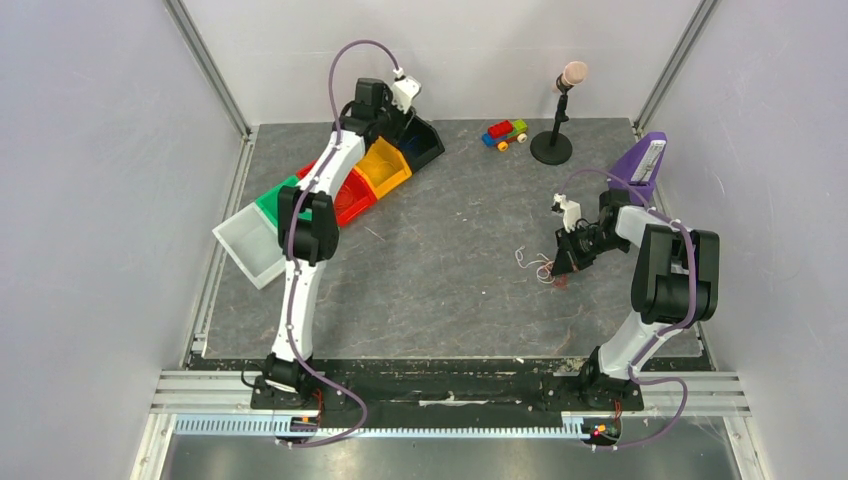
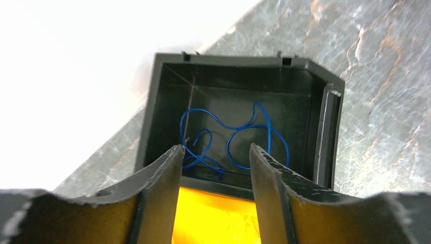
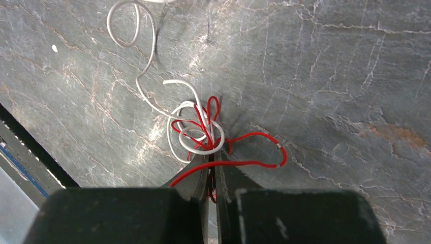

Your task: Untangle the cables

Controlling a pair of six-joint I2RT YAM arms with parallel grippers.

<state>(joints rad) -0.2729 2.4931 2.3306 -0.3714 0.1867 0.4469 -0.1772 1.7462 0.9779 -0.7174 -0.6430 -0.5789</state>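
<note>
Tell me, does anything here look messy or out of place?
Yes: a red wire and a white wire lie knotted together on the table, at the right gripper, which pinches the red one. The blue wire lies alone in the dark bin below the open left gripper.

The left arm point(image 1: 300, 290) stretches from its base far toward the back, its upper link rising to a black elbow about midway and the white forearm running on to a wrist bent downward. There the left tool point(image 2: 216, 152) hangs with its two fingers point(image 2: 162, 178) standing well apart. The right arm point(image 1: 630, 340) is folded tight, elbow raised on the right side and forearm doubling back toward the centre with the wrist tipped down, and the right tool point(image 3: 211, 158) has its fingers pressed together, pinching a red cable point(image 3: 244, 163) at the tips.
</note>
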